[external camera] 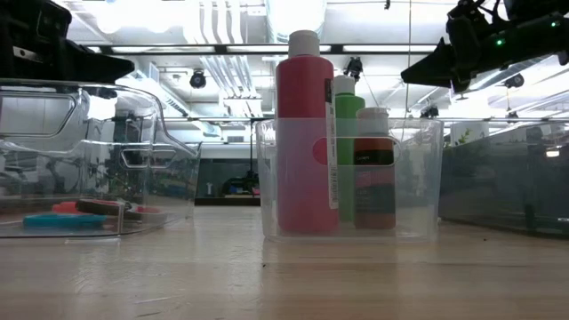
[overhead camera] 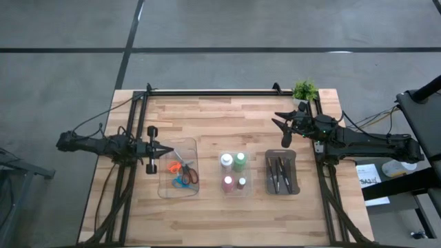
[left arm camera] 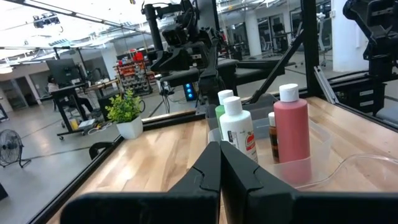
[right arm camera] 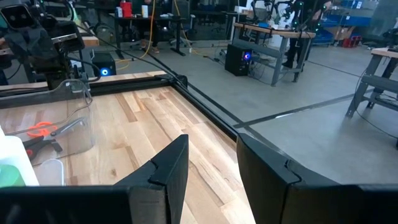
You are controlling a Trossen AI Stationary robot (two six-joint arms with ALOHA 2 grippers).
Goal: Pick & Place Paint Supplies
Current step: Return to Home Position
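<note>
Four paint bottles stand upright in a small clear tray (overhead camera: 233, 187) mid-table: white (overhead camera: 227, 160), green (overhead camera: 240, 160), red (overhead camera: 227, 183) and brownish (overhead camera: 242, 182). Three scissors, orange (overhead camera: 176, 165), red (overhead camera: 192, 176) and blue (overhead camera: 180, 182), lie in a larger clear tray (overhead camera: 165, 186). Thin dark paintbrushes (overhead camera: 279, 172) lie in the dark grey tray (overhead camera: 295, 172). My left gripper (overhead camera: 170, 150) is shut and hovers at the scissors tray's left edge, pointing right. My right gripper (overhead camera: 281, 129) is open, above the table just beyond the grey tray's far end. Neither touches anything.
A small green potted plant (overhead camera: 304, 90) stands at the far right corner, close behind my right arm. Black frame rails (overhead camera: 207, 93) run along the far edge and both sides. Bare wood (overhead camera: 220, 120) lies between the trays and the far rail.
</note>
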